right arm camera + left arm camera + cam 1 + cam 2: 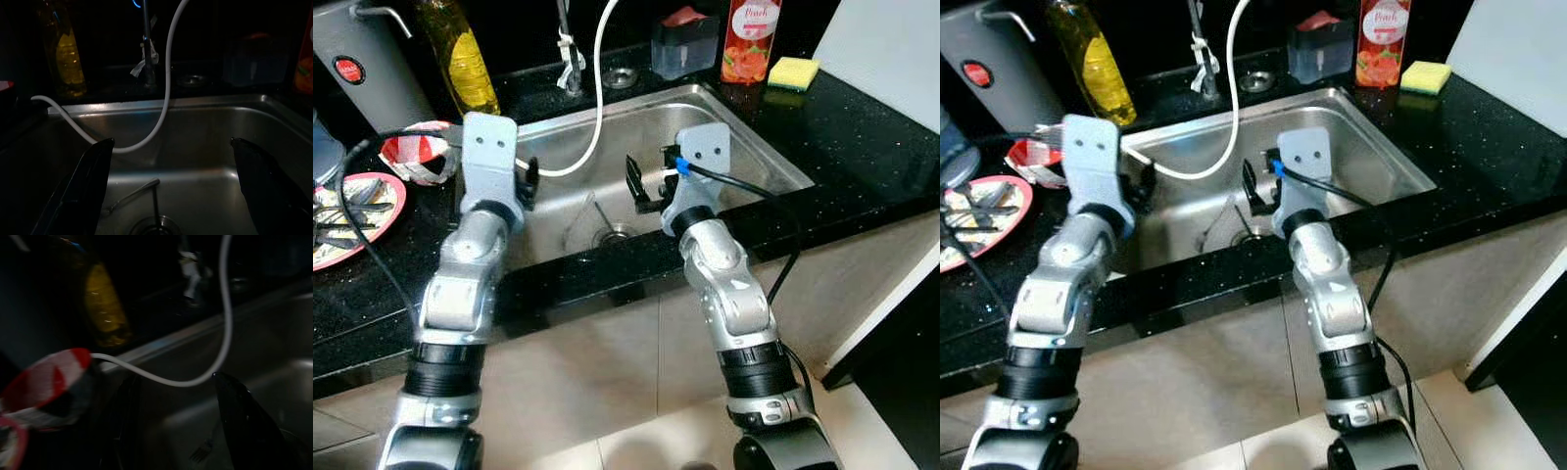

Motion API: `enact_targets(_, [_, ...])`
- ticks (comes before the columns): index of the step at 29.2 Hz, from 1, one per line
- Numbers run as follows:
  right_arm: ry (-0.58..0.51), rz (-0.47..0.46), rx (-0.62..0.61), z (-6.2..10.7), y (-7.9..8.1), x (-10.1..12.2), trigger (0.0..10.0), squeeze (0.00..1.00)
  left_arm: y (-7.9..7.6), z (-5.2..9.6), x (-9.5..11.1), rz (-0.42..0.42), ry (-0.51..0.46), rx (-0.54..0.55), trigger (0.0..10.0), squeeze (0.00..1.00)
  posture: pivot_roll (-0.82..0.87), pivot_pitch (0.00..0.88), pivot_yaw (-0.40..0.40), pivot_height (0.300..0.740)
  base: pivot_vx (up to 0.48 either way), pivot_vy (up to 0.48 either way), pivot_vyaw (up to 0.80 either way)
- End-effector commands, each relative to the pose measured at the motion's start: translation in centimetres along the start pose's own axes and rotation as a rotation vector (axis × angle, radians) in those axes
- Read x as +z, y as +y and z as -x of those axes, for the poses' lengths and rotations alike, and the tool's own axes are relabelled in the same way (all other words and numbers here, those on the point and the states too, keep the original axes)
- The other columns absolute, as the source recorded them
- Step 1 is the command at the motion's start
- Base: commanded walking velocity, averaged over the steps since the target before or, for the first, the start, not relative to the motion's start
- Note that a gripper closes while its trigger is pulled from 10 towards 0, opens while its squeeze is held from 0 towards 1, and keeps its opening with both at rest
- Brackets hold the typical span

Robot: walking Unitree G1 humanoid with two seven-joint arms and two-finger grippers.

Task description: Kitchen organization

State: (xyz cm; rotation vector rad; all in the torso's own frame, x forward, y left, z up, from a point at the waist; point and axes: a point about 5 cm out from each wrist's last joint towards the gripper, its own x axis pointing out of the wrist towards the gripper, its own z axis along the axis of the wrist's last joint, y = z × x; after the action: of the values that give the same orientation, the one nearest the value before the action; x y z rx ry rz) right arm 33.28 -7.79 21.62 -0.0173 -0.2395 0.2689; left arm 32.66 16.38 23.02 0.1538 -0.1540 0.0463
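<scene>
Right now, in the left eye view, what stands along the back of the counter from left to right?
Grey appliance → yellow oil bottle → faucet → clear soap container → peach juice carton → yellow sponge.

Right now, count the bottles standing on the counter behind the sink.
2. The yellow oil bottle stands behind the sink's back-left corner; the red peach bottle stands behind its back-right corner, beside the yellow sponge. More may stand beyond the frame.

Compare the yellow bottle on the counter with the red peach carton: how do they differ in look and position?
The yellow bottle is clear, rounded and holds yellow liquid; the red peach carton is opaque, boxy and printed with fruit. The bottle stands behind the sink's left corner, the carton behind its right corner, beside a yellow sponge. Both stand upright on the black counter.
</scene>
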Motion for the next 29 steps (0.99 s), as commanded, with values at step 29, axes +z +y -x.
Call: enact_targets(29, [0.05, -0.022, 0.078, 0.0, 2.1, -1.4, 10.0, 0.0, 9.7, 12.6, -9.2, -0.068, 0.55, 0.985, 10.0, 0.0, 0.08, 0.028, 0.109, 0.74, 0.0, 0.0, 0.0])
